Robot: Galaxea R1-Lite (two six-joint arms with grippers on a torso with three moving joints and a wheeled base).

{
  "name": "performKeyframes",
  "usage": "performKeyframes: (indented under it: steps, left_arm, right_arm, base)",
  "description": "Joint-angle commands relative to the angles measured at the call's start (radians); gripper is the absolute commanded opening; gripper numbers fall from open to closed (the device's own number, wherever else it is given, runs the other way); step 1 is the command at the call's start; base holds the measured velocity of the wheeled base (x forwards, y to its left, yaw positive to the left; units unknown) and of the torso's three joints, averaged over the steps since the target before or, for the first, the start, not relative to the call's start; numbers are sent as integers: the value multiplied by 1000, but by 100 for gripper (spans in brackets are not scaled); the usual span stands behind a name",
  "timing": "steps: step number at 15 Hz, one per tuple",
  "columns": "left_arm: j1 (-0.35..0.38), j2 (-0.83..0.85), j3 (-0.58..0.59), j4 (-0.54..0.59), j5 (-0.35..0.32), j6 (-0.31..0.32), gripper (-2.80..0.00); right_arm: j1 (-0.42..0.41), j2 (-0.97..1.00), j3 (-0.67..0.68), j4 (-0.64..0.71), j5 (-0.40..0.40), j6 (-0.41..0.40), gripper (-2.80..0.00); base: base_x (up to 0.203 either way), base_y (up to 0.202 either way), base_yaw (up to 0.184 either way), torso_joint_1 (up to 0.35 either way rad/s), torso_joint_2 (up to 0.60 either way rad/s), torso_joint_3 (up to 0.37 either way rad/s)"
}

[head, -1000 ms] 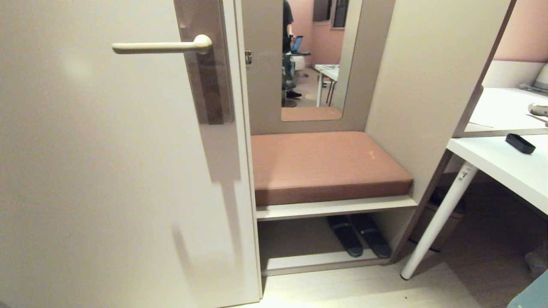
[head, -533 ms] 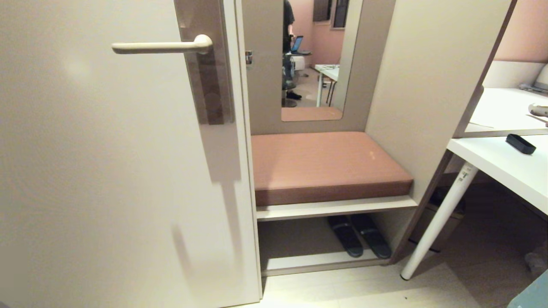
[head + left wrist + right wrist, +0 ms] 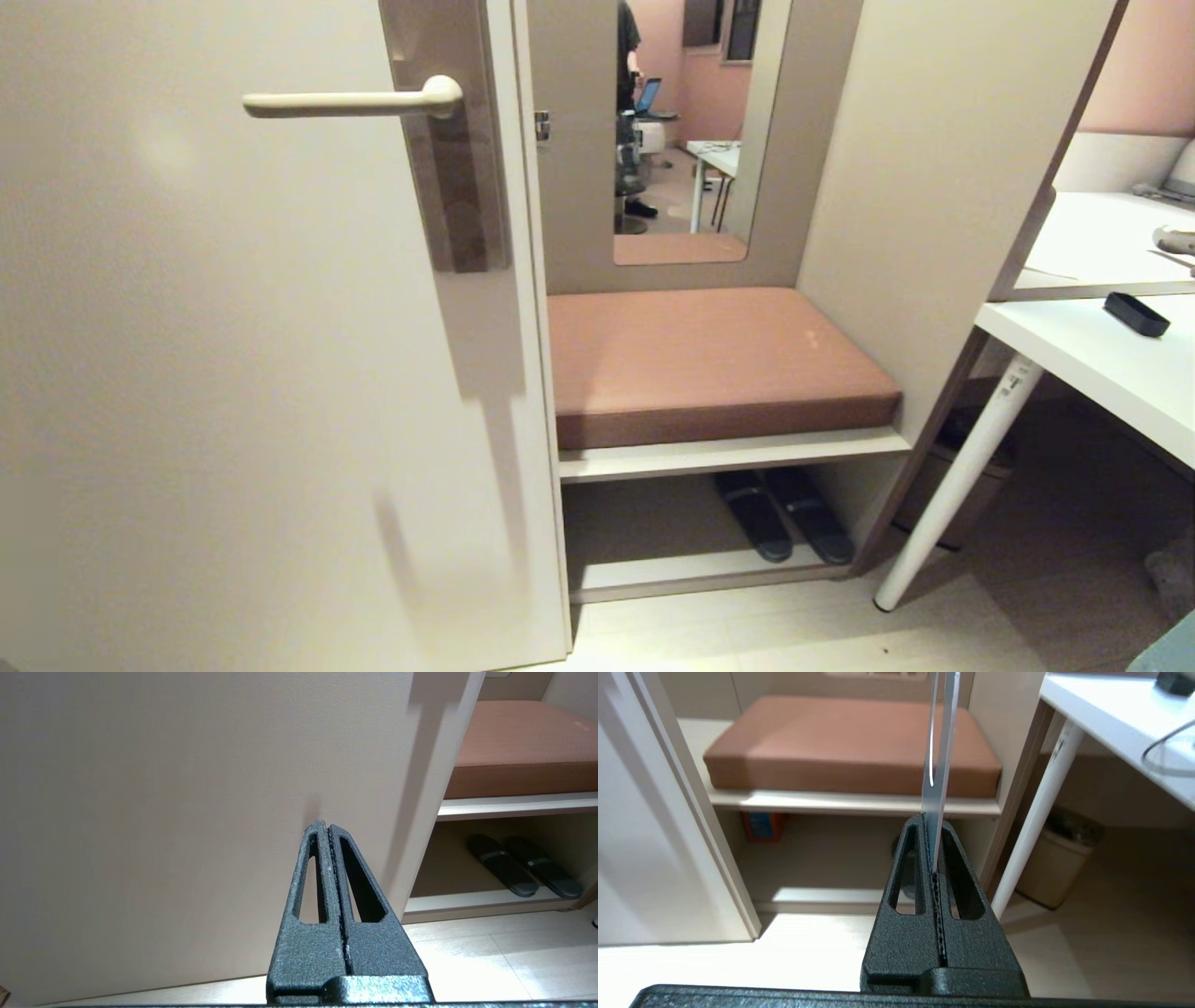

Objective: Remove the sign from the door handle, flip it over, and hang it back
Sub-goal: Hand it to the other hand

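Head view: door handle sits bare on its brownish backplate, no sign on it. Neither arm in frame. Cushioned bench, slippers underneath, white desk on the right.

Left wrist view: left gripper pressed shut on nothing, tips pointing at the blank door panel. Looks parked.

Right wrist view: right gripper clamped on the sign, seen edge-on, a thin pale strip running straight out past the tips toward the bench. Can't tell which face is which.

Read: sign is off, so we're in the flip/re-hang step. Next move needs the card's hole brought up and threaded over the lever's free end.
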Motion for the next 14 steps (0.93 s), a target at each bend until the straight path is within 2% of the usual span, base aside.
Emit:
performKeyframes:
  steps: [1, 8, 11, 14]
  left_arm:
    - [0, 0, 0, 0, 1, -1, -280]
    - [0, 0, -18, -7, -32, 81, -280]
    - [0, 22, -96, 1, -127, 81, -280]
    - [-5, 164, -176, -6, -175, 74, -280]
  right_arm:
    - [0, 42, -46, 1, -1, 0, -280]
    - [2, 299, -248, -28, -1, -3, -280]
    - [2, 374, -308, -73, 0, -5, -280]
    - [2, 491, -349, -94, 5, -5, -280]
  base:
    - [0, 0, 0, 0, 0, 0]
    - [0, 0, 0, 0, 0, 0]
    - [0, 0, 0, 0, 0, 0]
    - [0, 0, 0, 0, 0, 0]
